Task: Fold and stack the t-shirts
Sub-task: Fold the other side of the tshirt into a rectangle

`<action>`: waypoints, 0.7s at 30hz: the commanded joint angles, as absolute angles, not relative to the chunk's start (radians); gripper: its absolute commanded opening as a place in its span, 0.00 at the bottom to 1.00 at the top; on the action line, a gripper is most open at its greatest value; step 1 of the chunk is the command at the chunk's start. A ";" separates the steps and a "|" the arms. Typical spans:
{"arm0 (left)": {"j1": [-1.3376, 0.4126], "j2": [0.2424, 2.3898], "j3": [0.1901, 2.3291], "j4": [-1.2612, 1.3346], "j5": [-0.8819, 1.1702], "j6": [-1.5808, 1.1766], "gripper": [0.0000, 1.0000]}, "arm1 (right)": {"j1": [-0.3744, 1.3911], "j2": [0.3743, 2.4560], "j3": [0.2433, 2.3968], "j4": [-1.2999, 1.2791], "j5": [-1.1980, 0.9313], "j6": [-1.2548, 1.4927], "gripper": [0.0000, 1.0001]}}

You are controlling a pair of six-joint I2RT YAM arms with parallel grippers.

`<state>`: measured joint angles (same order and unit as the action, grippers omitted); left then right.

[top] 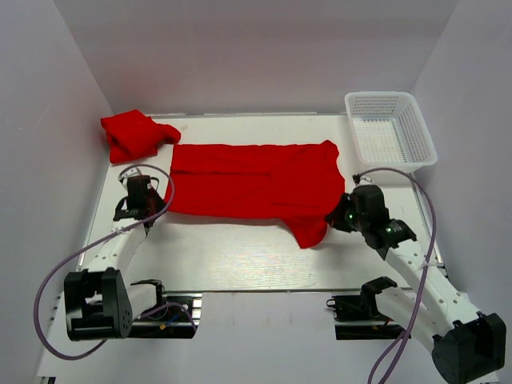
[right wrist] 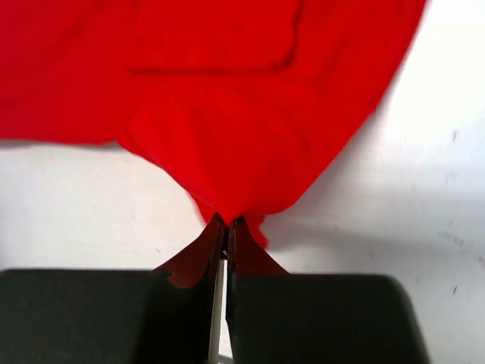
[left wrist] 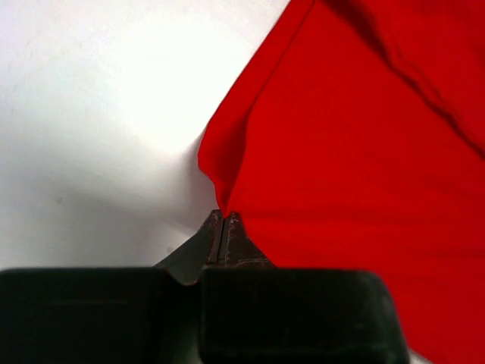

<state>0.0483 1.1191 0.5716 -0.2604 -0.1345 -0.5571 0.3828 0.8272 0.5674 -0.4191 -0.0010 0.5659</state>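
Red cloth is pinched by both sets of fingers. The left arm (top: pixel 118 250) is stretched forward along the left side of the worktop (top: pixel 240 256). The left fingers (left wrist: pixel 215 241) are closed tightly on the near left corner of the spread t-shirt (top: pixel 256 180), which is drawn into a small peak at the tips. The right arm (top: pixel 416 272) is angled inward from the near right. The right fingers (right wrist: pixel 212 246) are shut on a bunched fold at the shirt's near right edge, beside the sleeve that points toward the near edge. The spread t-shirt is laid lengthwise across the middle of the worktop. A second t-shirt (top: pixel 136 134) is heaped at the far left corner, close to the first. A white mesh basket (top: pixel 416 132) is set at the far right corner. The white worktop is enclosed on three sides by plain pale walls (top: pixel 256 48).
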 commanded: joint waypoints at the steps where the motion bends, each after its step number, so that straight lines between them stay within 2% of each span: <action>1: 0.058 1.163 0.667 -0.241 -0.161 -0.534 0.00 | 0.382 0.859 0.686 -0.388 0.066 0.511 0.00; 8: 0.058 1.327 0.796 -0.210 -0.161 -0.534 0.00 | 0.377 1.049 0.869 -0.309 0.072 0.446 0.00; 21: 0.058 1.630 1.022 -0.169 -0.190 -0.488 0.00 | 0.327 1.379 1.063 -0.204 0.054 0.382 0.00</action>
